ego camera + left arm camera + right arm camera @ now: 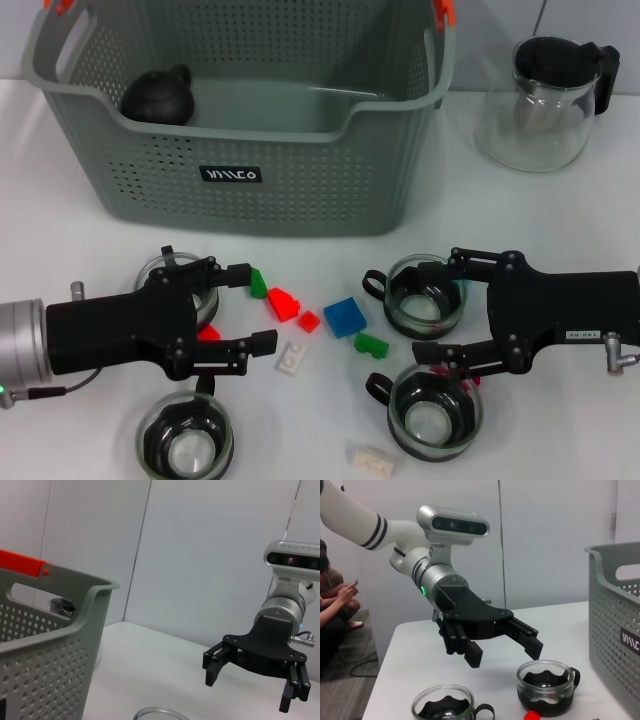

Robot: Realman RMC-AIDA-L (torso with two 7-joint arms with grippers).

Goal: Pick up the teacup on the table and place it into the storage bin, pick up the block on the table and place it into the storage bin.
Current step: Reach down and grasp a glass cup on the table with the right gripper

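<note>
The storage bin (pixel 250 150) stands at the far side of the white table (pixel 80 230), its black label facing the robot and orange clips on its rim. A dark round thing (pixel 157 96) already lies inside it, in the far left corner (what it is cannot be told).

In front of the bin four glass teacups sit on the table. The left gripper (pixel 256 310) hovers low on the left with its fingers spread wide and nothing between them; one teacup (pixel 180 275) lies partly hidden under it, and another teacup (pixel 185 443) stands nearer the robot. The right gripper (pixel 434 310) hovers on the right, also spread open and holding nothing; its far finger reaches over a third teacup (pixel 425 295), and its near finger over the far rim of a fourth teacup (pixel 432 410).

Small blocks lie scattered between the two grippers: a green block (pixel 258 282) close to the left gripper's far fingertip, a red block (pixel 283 303), a smaller red block (pixel 309 321), a blue block (pixel 345 316), another green block (pixel 371 346) and a white block (pixel 291 357) just beside the left gripper's near fingertip. A second white block (pixel 371 461) lies near the table's front edge.

A glass teapot (pixel 545 100) with a black lid stands to the right of the bin.
</note>
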